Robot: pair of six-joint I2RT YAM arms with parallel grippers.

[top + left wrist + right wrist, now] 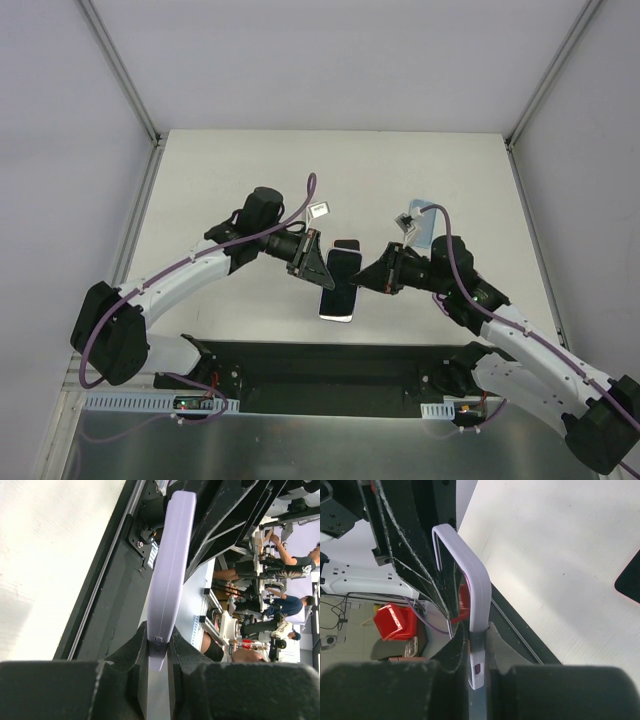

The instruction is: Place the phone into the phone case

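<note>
The phone (342, 272) hangs above the middle of the table, black face up, inside the lavender phone case (171, 560). My left gripper (322, 265) holds its left long edge, and in the left wrist view my left gripper (159, 647) is shut on that lavender edge. From the right, my right gripper (368, 278) meets the other long edge. In the right wrist view my right gripper (479, 650) is shut on the phone case (474, 585), beside a small side button. How fully the phone sits in the case is hidden.
A pale blue flat item (426, 236) lies on the white table (250, 170) behind the right arm. A black strip (330, 375) runs along the near edge between the arm bases. Metal frame posts (120, 70) rise at the back corners.
</note>
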